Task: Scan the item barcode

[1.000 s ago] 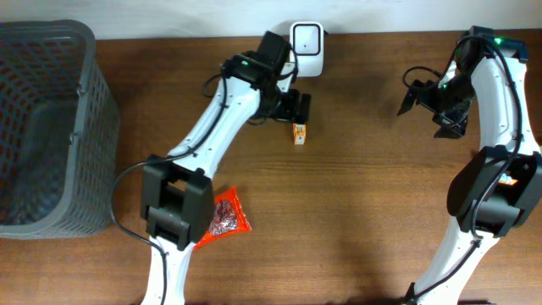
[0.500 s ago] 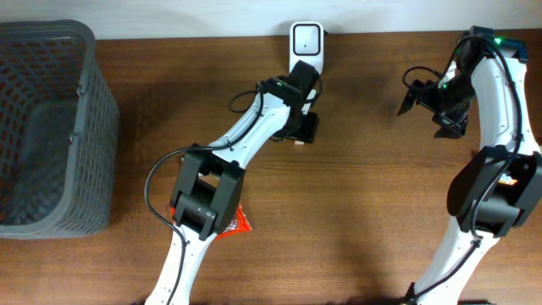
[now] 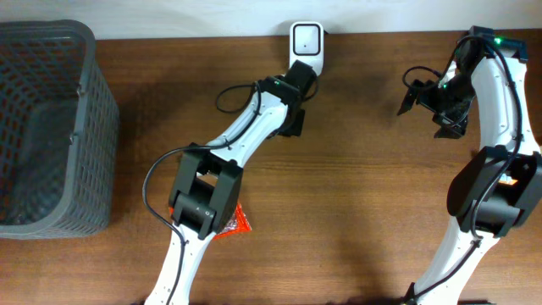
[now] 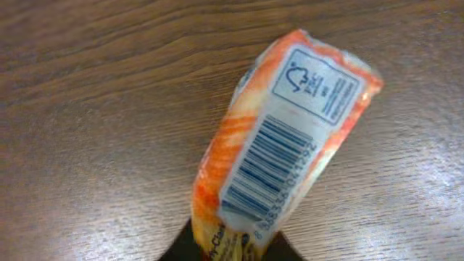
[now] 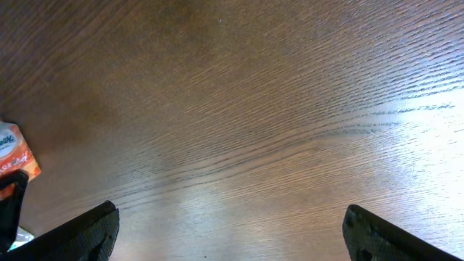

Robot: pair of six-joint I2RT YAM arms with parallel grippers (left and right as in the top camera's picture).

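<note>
In the left wrist view an orange and white tissue packet [image 4: 283,145] fills the frame, its barcode label [image 4: 264,168] facing the camera. My left gripper [image 4: 232,250] is shut on the packet's lower end, just above the wooden table. From overhead, the left gripper [image 3: 292,121] sits just below the white scanner [image 3: 306,42] at the back edge, and the packet is hidden beneath it. My right gripper [image 3: 432,106] stands open at the far right with nothing between its fingers [image 5: 80,232].
A grey mesh basket [image 3: 51,127] stands at the far left. A red packet [image 3: 238,222] lies partly under the left arm's base. An orange pack [image 5: 13,156] shows at the left edge of the right wrist view.
My left gripper came down over the small orange packet near the scanner and closed on it. The right arm has not moved.
</note>
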